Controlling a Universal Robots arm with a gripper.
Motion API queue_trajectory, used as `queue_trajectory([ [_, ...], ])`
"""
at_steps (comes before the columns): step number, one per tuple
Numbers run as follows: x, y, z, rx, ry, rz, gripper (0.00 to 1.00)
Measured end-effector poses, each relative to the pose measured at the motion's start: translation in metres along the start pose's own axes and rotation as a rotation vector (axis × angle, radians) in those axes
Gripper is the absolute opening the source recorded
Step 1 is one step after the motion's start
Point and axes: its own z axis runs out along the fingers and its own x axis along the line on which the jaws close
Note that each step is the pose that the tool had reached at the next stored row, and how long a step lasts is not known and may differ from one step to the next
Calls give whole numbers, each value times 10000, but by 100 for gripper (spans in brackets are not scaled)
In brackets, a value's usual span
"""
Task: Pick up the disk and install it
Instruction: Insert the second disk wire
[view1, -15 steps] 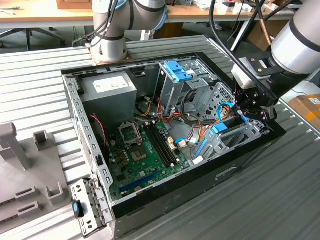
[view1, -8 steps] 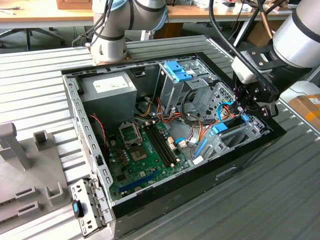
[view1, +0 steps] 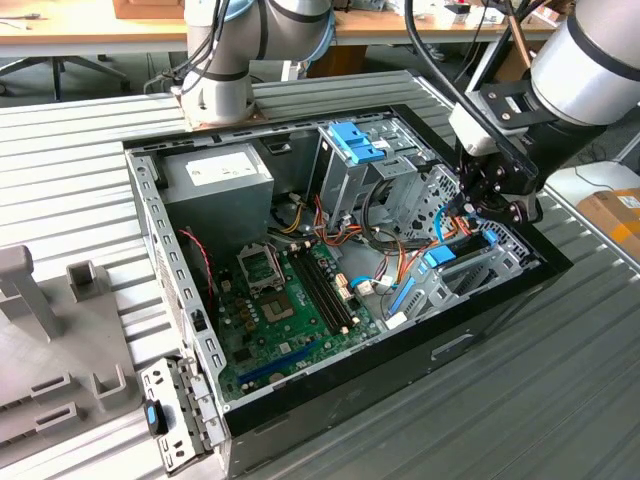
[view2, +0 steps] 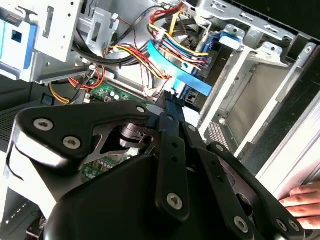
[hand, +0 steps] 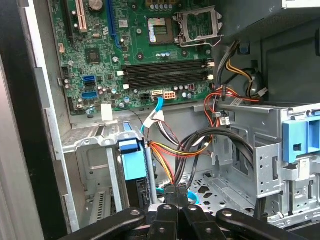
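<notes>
One gripper reaches into one open black computer case, its two slim black fingers drawn together among coloured cables; whether they pinch anything I cannot tell. Just beside it, one flat black disk with smooth blue plastic rails sits in the grey perforated metal bay, beside one green circuit board.

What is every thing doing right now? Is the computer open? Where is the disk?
Computer case: open, lying flat, side cover off.
Disk: down in the drive bay at the case's edge, blue tab showing.
Gripper: low inside the case, close beside the disk, among the cables.
Memory slots: empty.
Processor socket: bare, no cooler on it.
</notes>
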Motion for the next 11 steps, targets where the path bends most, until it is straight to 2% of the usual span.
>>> queue_trajectory([
  [1,-14,-4,4,2,8,3,11],
  [4,-51,-115,22,17,104,25,11],
  [5,-57,-133,25,20,131,25,11],
  [7,-114,-140,39,46,328,2,11],
  [9,-164,-135,48,63,458,-17,11],
  [11,-199,-148,57,129,970,-81,11],
])
